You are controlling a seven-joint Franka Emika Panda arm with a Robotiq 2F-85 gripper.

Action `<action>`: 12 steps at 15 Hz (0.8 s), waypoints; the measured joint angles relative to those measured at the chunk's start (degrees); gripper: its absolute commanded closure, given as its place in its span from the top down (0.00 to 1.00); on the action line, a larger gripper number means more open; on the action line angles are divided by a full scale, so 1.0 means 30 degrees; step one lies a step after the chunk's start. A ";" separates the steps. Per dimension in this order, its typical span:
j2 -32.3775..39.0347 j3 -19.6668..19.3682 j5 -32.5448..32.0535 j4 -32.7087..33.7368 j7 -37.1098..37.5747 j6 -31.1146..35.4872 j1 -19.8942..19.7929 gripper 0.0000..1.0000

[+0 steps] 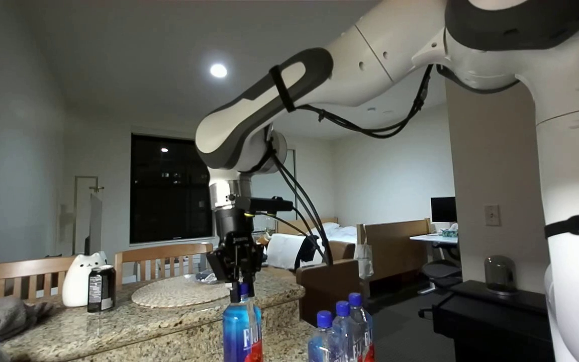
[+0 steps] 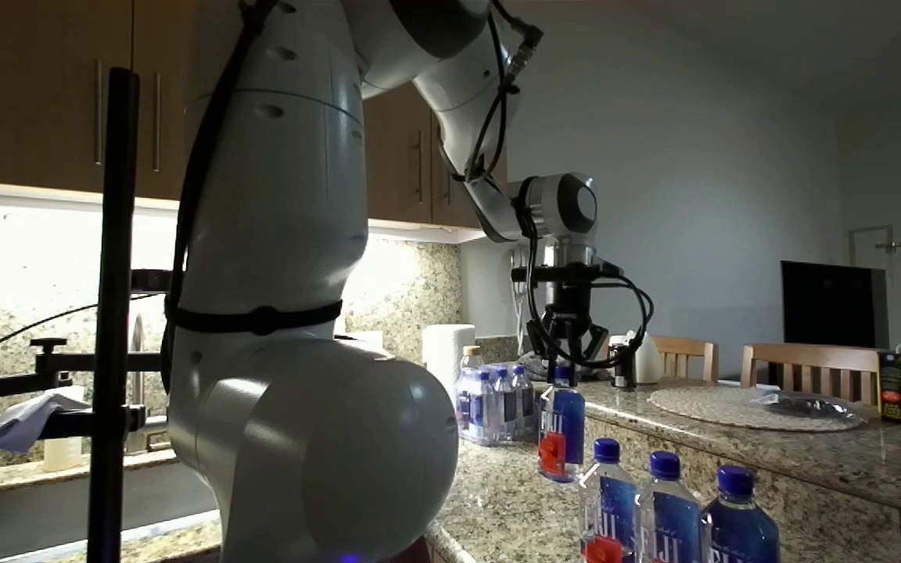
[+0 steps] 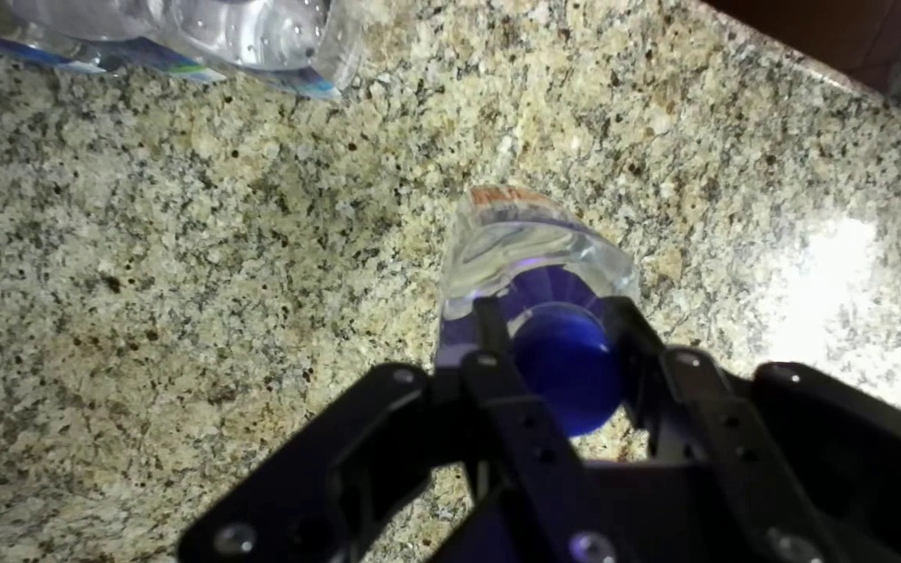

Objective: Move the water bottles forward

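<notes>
My gripper [image 1: 242, 295] points down with its fingers shut on the blue cap of a water bottle [image 1: 242, 329]. In the wrist view my fingertips [image 3: 554, 317] press on both sides of the held bottle's cap [image 3: 568, 367]. This bottle also shows upright under the gripper in an exterior view [image 2: 562, 430]; I cannot tell whether its base touches the counter. Three more blue-capped bottles stand in a row: a near one [image 2: 607, 504], a middle one [image 2: 666, 512] and an end one [image 2: 738, 524]. Their lower parts are cut off. Bottles show partly at the wrist view's upper left [image 3: 255, 35].
A pack of bottles [image 2: 501, 407] stands farther back by a paper towel roll [image 2: 446, 352]. A raised granite ledge [image 1: 179, 327] runs alongside, bearing a black can [image 1: 101, 289], a white cat figure [image 1: 76, 286] and a round mat [image 1: 169, 294]. A counter edge [image 3: 802, 62] shows.
</notes>
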 measured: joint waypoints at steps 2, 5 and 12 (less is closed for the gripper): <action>0.0036 0.0023 0.0000 -0.0012 0.0001 0.0001 0.0010 0.14; 0.0072 0.0041 0.0000 -0.0569 0.0017 0.0609 0.0017 0.14; -0.0293 0.0057 0.0117 -0.2365 0.0012 0.1741 0.0042 0.14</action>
